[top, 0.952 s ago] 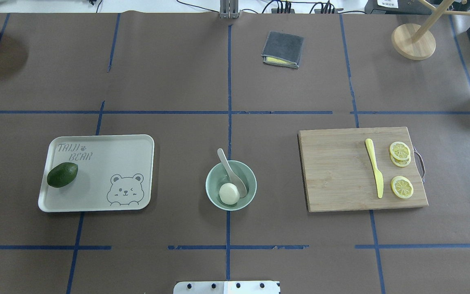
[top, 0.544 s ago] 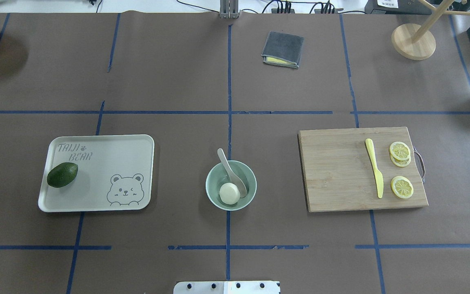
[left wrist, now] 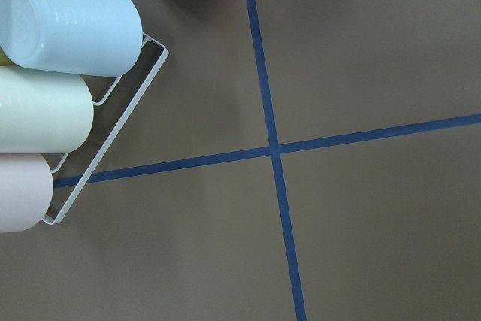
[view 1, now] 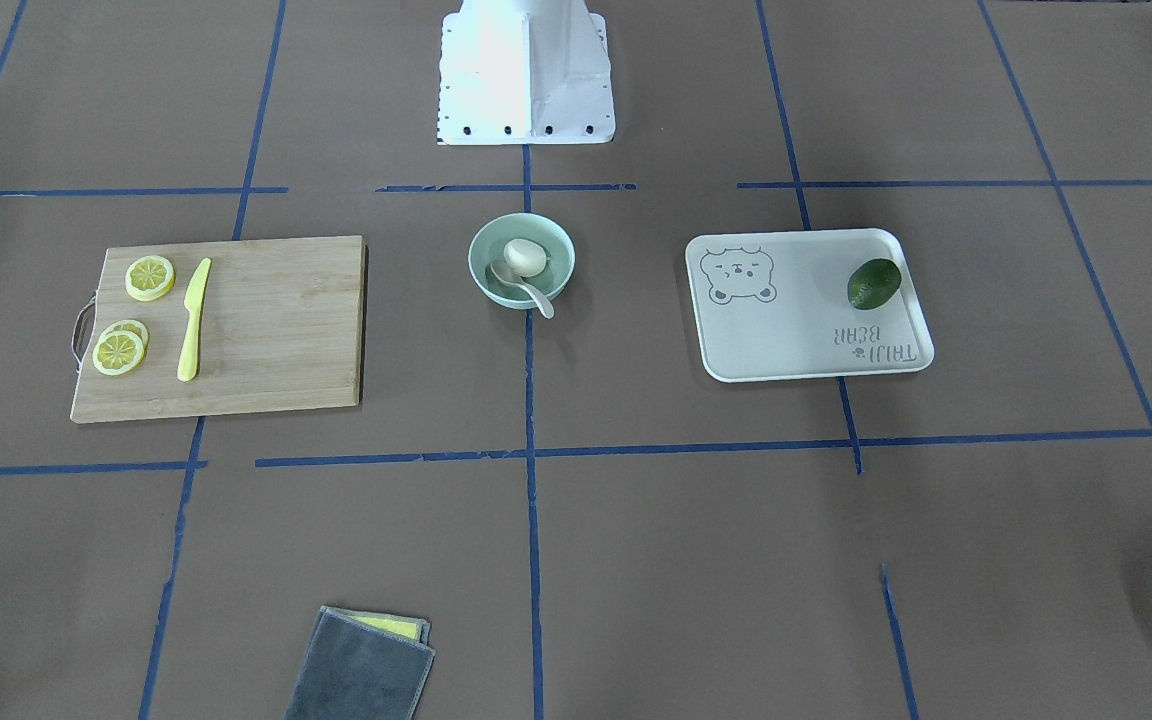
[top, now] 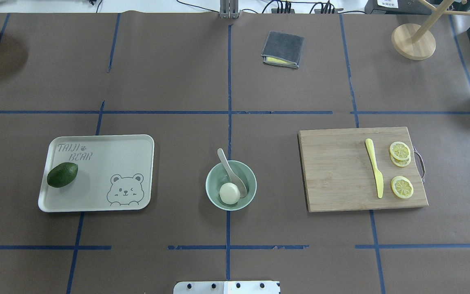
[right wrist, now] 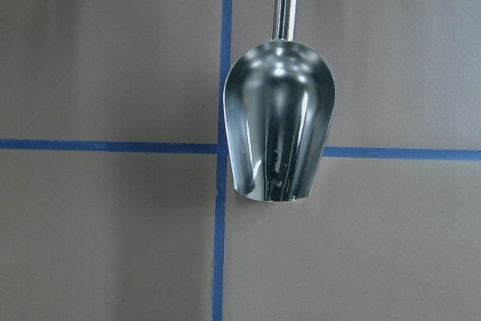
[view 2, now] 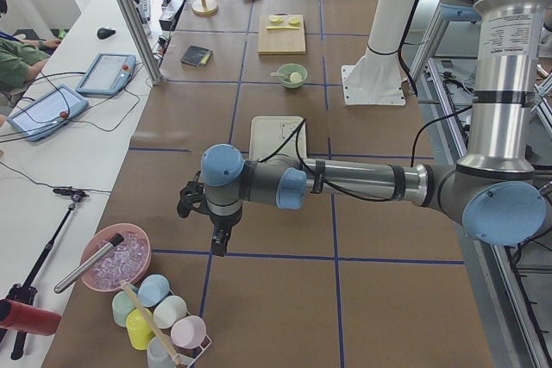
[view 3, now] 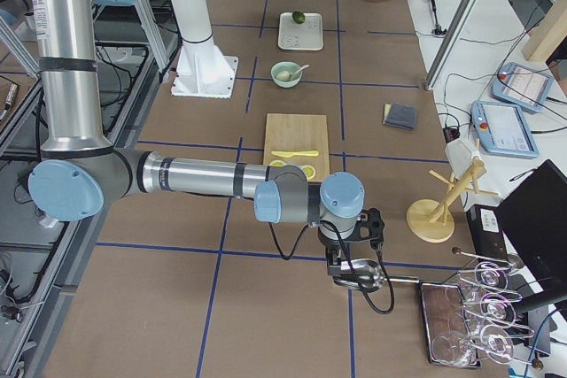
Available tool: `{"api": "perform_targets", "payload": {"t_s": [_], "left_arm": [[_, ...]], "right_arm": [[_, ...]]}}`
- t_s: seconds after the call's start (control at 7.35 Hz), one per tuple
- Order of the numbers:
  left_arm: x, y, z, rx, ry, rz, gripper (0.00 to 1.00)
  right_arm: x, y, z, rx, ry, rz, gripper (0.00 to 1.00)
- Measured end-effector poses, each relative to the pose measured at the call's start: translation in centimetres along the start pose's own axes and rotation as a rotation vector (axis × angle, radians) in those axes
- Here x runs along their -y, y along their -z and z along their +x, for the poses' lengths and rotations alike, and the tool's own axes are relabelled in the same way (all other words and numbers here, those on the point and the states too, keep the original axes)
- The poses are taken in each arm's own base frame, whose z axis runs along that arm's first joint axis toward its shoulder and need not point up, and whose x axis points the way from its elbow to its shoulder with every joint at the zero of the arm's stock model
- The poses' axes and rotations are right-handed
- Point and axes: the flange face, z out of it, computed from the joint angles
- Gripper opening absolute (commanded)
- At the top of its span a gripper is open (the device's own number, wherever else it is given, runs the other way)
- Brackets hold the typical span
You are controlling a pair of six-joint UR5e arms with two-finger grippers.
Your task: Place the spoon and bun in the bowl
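Note:
The pale mint-green bowl (top: 211,195) stands at the table's middle, near the robot's base; it also shows in the front view (view 1: 481,262). The white bun (top: 229,193) lies inside it. The off-white spoon (top: 229,167) rests in the bowl with its scoop beside the bun and its handle over the far rim. My left gripper (view 2: 217,243) hangs far off at the table's left end. My right gripper (view 3: 350,272) hangs at the right end over a metal scoop (right wrist: 279,122). Neither shows in the overhead view, and I cannot tell whether they are open or shut.
A white tray (top: 96,204) with a dark green avocado (top: 62,174) lies left of the bowl. A wooden cutting board (top: 337,171) with a yellow knife (top: 374,167) and lemon slices (top: 402,187) lies to the right. A grey cloth (top: 282,49) lies farther back. Cups in a rack (left wrist: 52,103) lie under my left wrist.

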Motion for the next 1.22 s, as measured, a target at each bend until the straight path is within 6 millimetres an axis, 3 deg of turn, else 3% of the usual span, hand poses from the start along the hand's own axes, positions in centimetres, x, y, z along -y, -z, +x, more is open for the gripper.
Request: {"api": "perform_targets", "payload": {"t_s": [1.22], "left_arm": [[-1.6, -1.9, -1.6, -0.001, 0.043, -0.049, 1.00]], "right_arm": [[0.1, 0.1, -0.2, 0.007, -0.006, 0.003, 1.00]]}}
